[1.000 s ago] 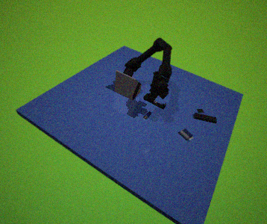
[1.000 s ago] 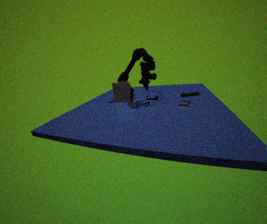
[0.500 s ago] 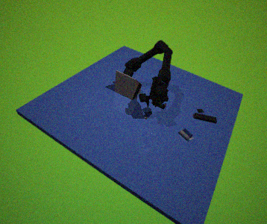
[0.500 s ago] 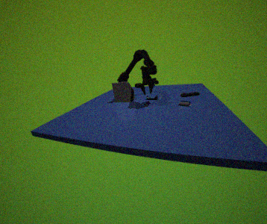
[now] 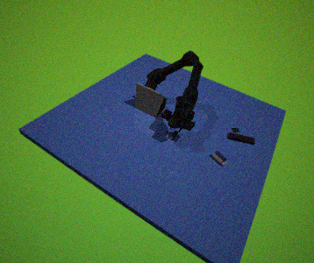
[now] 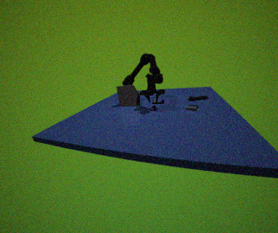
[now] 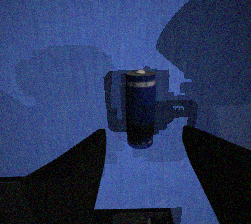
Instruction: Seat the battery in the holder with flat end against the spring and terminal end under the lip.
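Observation:
The blue battery (image 7: 141, 110) shows in the wrist view just ahead of the fingertips, its terminal end with a pale band at the top of the view. Whether it is level or tilted is unclear. My gripper (image 7: 144, 133) is open, with one finger either side of the battery's lower end and gaps on both sides; nothing is held. A dark box edge (image 7: 104, 216), probably the holder, shows at the bottom between the fingers; its spring and lip cannot be made out. In the top and exterior views the area under the gripper is too small and dark to separate battery from holder.
A pale upright panel (image 5: 149, 100) (image 6: 127, 95) stands beside the arm. A black bar (image 5: 241, 138) (image 6: 198, 98) and a small pale-and-dark block (image 5: 218, 158) (image 6: 192, 108) lie on the other side of the gripper. A small dark piece (image 5: 235, 130) is near the bar.

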Robot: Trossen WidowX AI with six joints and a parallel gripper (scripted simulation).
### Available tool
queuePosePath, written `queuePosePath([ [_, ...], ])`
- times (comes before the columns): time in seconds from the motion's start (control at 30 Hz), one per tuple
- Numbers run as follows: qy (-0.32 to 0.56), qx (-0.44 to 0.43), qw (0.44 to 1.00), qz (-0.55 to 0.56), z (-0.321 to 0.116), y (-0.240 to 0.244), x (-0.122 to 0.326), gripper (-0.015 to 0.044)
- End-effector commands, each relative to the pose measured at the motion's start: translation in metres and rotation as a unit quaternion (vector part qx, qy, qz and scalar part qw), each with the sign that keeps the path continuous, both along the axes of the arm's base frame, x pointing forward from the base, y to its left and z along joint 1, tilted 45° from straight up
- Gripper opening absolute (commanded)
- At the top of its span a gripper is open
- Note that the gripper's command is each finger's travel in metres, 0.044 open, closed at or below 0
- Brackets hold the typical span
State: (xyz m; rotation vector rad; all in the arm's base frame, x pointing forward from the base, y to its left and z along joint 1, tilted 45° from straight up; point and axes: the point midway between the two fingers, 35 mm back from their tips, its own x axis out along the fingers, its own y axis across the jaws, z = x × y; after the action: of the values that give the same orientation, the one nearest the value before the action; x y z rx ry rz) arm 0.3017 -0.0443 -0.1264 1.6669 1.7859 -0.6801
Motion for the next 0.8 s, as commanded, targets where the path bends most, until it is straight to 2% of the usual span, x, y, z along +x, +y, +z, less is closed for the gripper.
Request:
queuePosePath([
  [0.0,0.008,0.003,1.0,-0.007,-0.002,0.002,-0.002,0.0248],
  [0.77,0.008,0.003,1.0,-0.007,-0.028,0.028,-0.003,0.0248],
])
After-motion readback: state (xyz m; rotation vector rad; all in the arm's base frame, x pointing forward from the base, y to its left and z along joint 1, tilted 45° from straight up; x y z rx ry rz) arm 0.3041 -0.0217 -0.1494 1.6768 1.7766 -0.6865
